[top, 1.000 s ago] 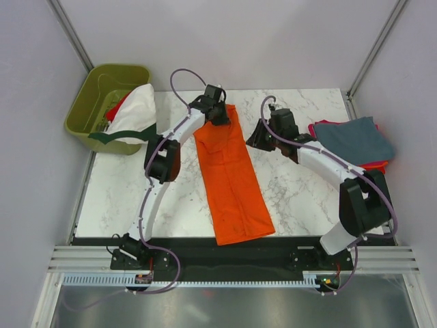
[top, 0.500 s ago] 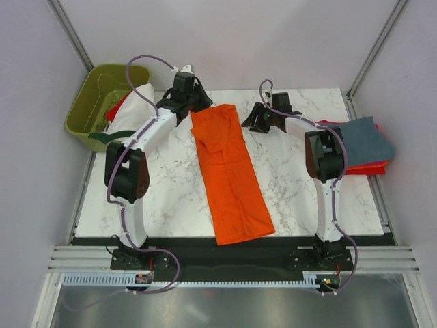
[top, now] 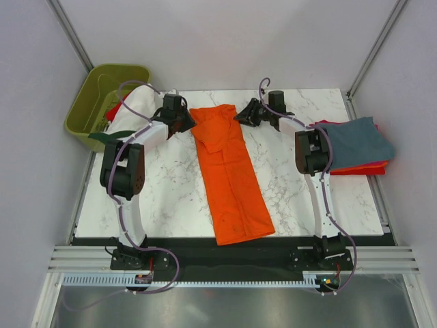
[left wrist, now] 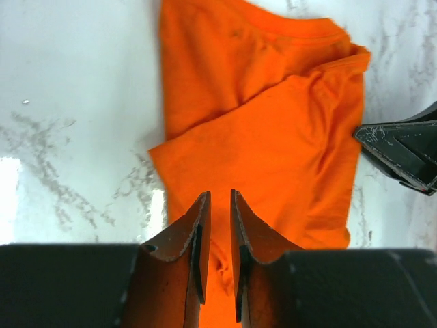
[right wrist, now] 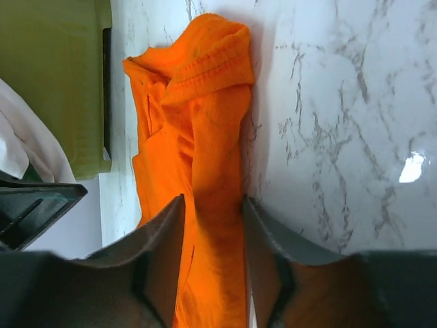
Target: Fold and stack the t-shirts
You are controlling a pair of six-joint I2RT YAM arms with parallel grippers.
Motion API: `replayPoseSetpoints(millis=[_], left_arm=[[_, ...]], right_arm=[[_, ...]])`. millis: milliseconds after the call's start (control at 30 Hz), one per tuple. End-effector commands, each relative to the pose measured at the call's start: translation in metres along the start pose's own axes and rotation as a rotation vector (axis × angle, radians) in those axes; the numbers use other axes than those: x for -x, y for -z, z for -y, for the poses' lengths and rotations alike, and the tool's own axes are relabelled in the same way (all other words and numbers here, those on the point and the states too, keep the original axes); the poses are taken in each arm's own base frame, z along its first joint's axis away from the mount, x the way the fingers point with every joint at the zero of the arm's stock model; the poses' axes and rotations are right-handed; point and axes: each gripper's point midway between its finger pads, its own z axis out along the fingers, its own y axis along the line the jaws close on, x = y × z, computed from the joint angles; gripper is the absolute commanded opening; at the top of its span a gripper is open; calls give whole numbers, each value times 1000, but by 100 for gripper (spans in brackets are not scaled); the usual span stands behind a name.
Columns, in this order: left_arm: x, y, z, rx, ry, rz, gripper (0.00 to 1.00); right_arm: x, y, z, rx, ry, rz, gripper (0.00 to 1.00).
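Flanking orange tee [top: 229, 174]: L gripper [left wrist: 218, 205] fingers near-shut, R gripper [right wrist: 210, 208] spread; wrists only.

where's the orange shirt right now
In the top view the orange t-shirt lies lengthwise mid-table, its far end between the left gripper and right gripper.

Bare marble tabletop [top: 300, 198] lies open lower left and lower right of the long orange cloth t-shirt [top: 229, 174], while the olive-green plastic bin [top: 92, 96] blocks the upper left and folded blue-grey and red shirts [top: 355, 143] the right edge.
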Motion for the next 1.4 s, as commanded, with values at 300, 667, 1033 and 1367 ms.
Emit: replayPoseSetpoints(millis=[300, 667, 1033, 1367], left_arm=[[4, 0, 2, -68, -5, 20, 22], [0, -1, 5, -96, -18, -3, 24], [-22, 34, 18, -151, -39, -45, 43], [-111, 109, 6, -127, -58, -166, 56]], right_arm=[[32, 2, 48, -191, -55, 185, 0], [93, 40, 48, -216, -87, 406, 6], [92, 75, 9, -199, 39, 384, 58], [3, 130, -31, -345, 98, 237, 52]])
